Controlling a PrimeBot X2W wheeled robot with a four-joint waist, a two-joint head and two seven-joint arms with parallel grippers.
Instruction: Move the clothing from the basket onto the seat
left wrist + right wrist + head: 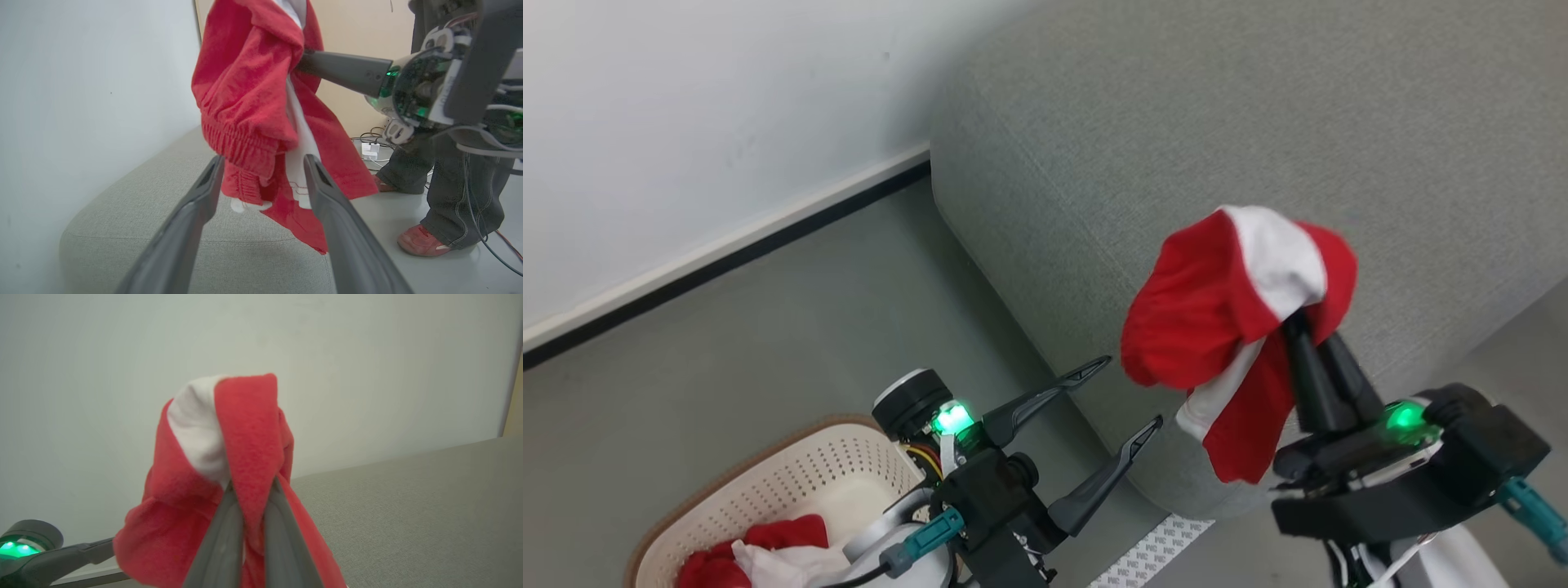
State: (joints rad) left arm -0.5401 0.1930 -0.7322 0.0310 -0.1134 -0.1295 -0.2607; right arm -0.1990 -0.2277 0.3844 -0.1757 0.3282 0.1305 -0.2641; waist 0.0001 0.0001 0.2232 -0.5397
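Robot test room, grey seat (pixel 1258 122) sitting by bare white wall (pixel 686 122), cables (pixel 365 138) trailing over floor (pixel 768 343), person (pixel 461 192) standing by

Head above, wrists near shared clothing (pixel 1201 302)

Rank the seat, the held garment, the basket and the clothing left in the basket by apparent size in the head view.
1. seat, by far the largest.
2-3. held garment and basket: alike; the garment hangs nearer the camera and the basket is cropped, so unranked.
4. clothing left in the basket, smallest.
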